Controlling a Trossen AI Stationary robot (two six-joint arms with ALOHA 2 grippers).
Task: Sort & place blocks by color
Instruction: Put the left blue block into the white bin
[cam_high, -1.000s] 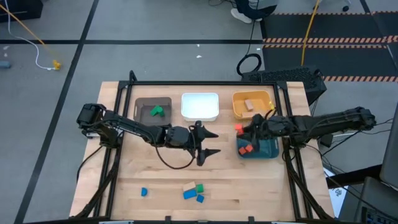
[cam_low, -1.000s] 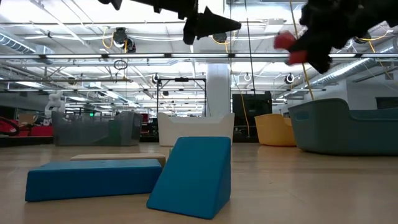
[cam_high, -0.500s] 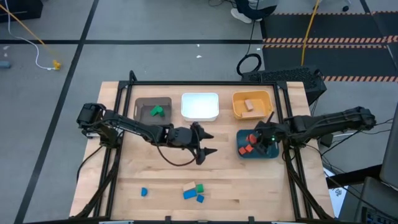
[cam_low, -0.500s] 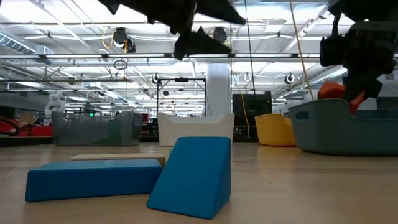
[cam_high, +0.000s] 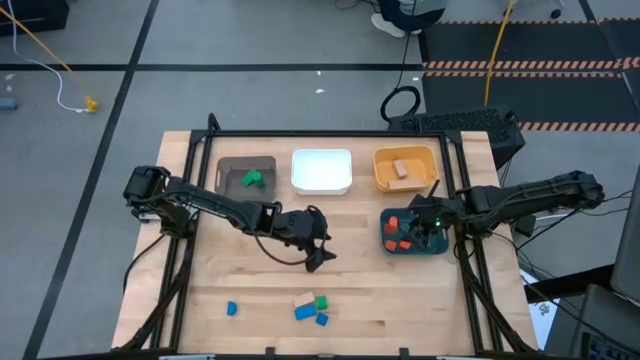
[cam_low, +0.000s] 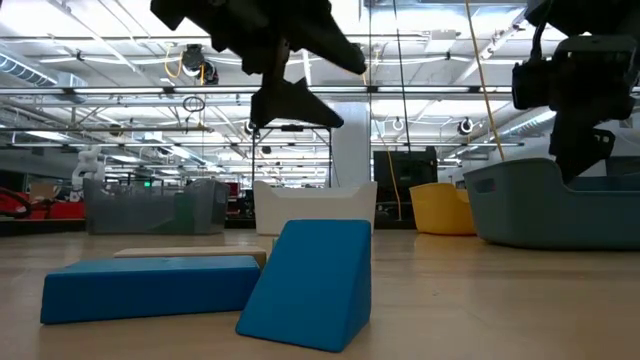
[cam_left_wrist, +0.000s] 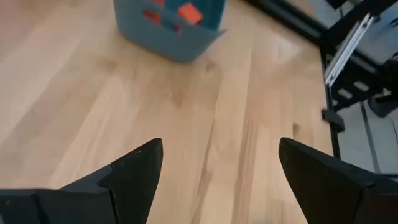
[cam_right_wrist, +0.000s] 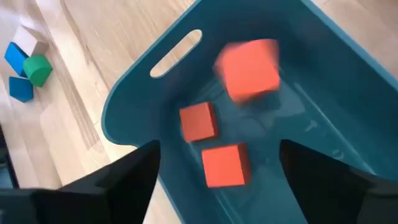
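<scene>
Blocks lie in two places: three red-orange blocks (cam_right_wrist: 239, 70) sit inside the teal bin (cam_high: 436, 243) at the right of the counter (cam_high: 200, 270), and a small cluster of blue and green blocks (cam_high: 311, 307) rests near the counter's near edge, with one lone blue block (cam_high: 231, 309) to its left. Two green blocks (cam_high: 252, 178) are in the brown bin (cam_high: 228, 170) at far left, two pale wood blocks lie in the orange bin (cam_high: 384, 180), and the white bin (cam_high: 322, 186) stands between those two.

Right pincer (cam_high: 418, 226) hangs over the teal bin with its fingers spread and nothing between them; in the right wrist view one red-orange block looks blurred above the other two. Left pincer (cam_high: 315, 250) hovers over bare wood at the middle of the counter, between the bins and the near cluster, its fingers also spread and empty.
</scene>
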